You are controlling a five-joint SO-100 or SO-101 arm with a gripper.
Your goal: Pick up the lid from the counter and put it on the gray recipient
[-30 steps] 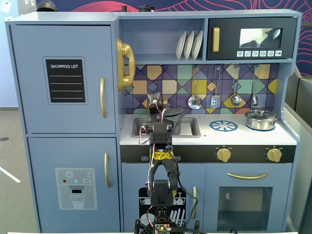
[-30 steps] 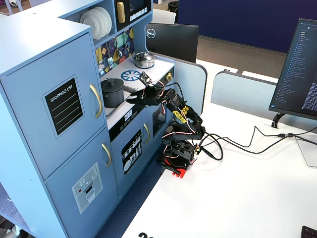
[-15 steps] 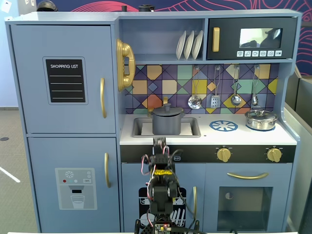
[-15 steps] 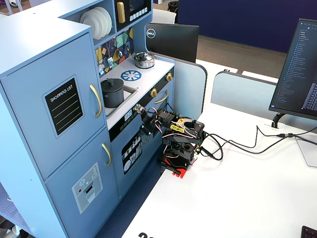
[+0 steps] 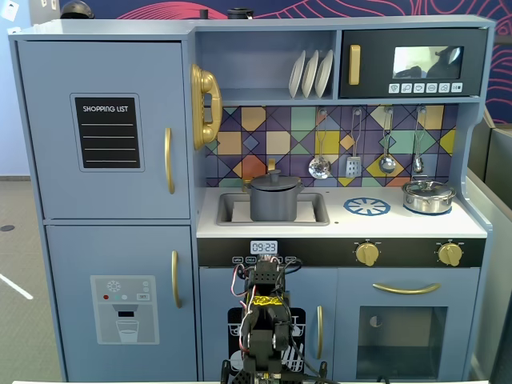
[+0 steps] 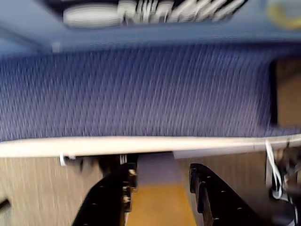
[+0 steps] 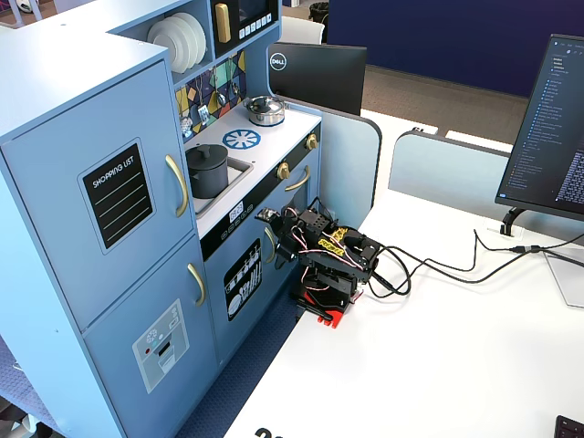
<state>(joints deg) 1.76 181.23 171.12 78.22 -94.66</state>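
Note:
The dark gray lid with its small knob rests on top of the matte gray pot, which stands in the sink of the white counter. Both fixed views show this, with the lid on the pot. My gripper is folded low in front of the toy kitchen, below counter level and far from the pot. In the wrist view, which is blurred, my gripper has its jaws apart and holds nothing, above the white table edge and blue carpet.
A shiny steel pot with its lid stands at the counter's right, beside the printed blue burner ring. Gold knobs and door handles line the front. The arm's base sits on a white table with cables; a monitor stands at the right.

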